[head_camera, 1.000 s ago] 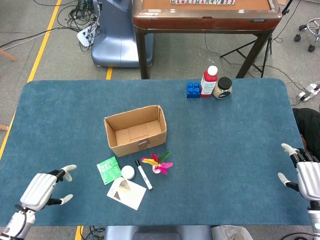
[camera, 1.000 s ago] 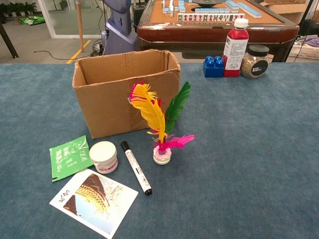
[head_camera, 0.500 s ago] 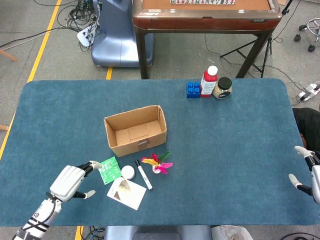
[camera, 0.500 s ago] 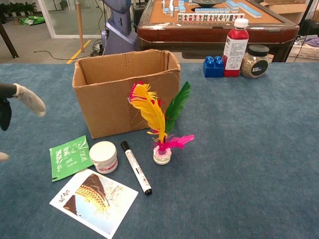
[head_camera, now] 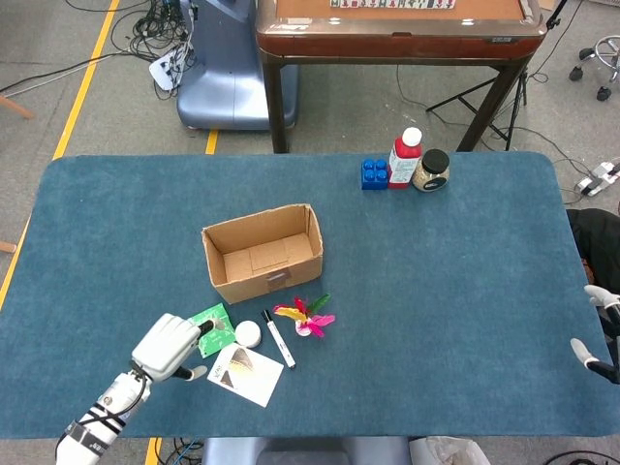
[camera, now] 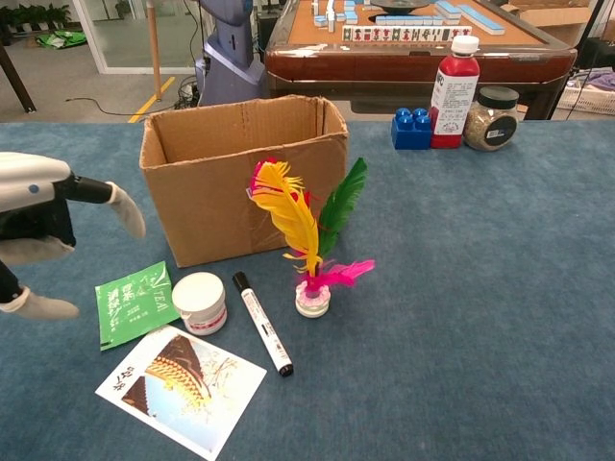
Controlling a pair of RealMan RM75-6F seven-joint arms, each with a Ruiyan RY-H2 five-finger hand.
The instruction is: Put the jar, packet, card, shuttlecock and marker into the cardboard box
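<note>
Open cardboard box (head_camera: 263,254) mid-table on blue cloth. Left hand (head_camera: 172,346) low beside green packet (head_camera: 211,329), fingers spread wide, holding nothing. Card (head_camera: 245,374) flat nearest front edge. Feathered shuttlecock (camera: 309,240) upright right of marker (camera: 261,322). White jar (camera: 200,302) between packet and marker. Right hand (head_camera: 603,331) mostly off-frame; cannot tell.

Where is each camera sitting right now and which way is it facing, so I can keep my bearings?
Head view: mounted high, looking steeply down on the blue table; shows the left robot hand by the green packet, and the right robot hand at the right edge.
Chest view: mounted low, looking across the table toward the cardboard box; only the left robot hand shows.
Shared: box, packet, jar, marker, shuttlecock, card.
</note>
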